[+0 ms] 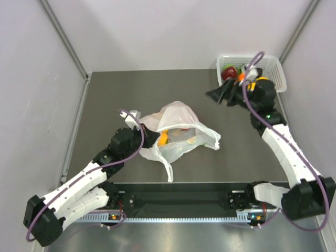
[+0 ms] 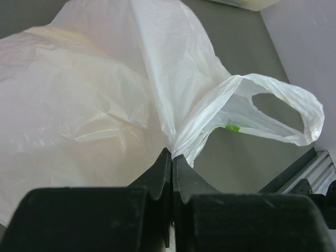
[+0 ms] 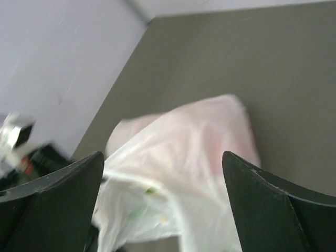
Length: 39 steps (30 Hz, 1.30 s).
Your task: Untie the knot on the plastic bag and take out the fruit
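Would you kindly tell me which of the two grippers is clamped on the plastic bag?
The left gripper, shut on a pinch of the plastic bag; the right gripper stands open, holding nothing.

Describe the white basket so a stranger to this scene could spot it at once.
On the grey table, look to the far right corner. The white basket sits there, a dark red apple inside. It is the only stiff, slotted container; the bag mid-table is soft and crinkled.

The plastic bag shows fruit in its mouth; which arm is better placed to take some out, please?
Probably the right: the right gripper is open and empty, facing the plastic bag, while the left gripper is shut on its edge.
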Tool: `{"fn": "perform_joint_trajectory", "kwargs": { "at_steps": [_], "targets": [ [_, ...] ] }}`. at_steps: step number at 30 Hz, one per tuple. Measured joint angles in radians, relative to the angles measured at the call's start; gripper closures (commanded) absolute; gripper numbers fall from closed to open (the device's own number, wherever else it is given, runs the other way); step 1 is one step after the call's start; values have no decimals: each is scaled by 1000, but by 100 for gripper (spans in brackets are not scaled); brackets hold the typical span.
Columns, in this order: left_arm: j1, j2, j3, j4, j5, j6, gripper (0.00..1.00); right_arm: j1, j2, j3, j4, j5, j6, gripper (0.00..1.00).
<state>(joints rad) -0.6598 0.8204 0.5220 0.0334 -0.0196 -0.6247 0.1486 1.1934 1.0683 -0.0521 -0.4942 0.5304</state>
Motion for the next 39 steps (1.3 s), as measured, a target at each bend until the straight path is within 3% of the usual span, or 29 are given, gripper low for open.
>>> {"fn": "perform_joint_trajectory", "kwargs": {
  "at_steps": [7,10,14,23,34,39],
  "targets": [
    [0,0,-48,-40,-1,0,100,386,-208,-138,-99,55,-127,9],
    [0,0,-52,-69,-8,-1,100,547,-212,-167,-108,122,-160,12],
    [0,-13,-52,-108,-32,-3,100,663,-150,-218,-100,191,-177,16],
    [1,-42,-53,-142,-77,-25,100,781,122,-238,-32,307,-199,20],
    [1,-42,-78,-147,-103,-37,100,791,368,-167,149,471,-224,1],
    [1,-49,-111,-147,-105,-46,100,806,419,-158,210,515,-243,0]
  ]
}}
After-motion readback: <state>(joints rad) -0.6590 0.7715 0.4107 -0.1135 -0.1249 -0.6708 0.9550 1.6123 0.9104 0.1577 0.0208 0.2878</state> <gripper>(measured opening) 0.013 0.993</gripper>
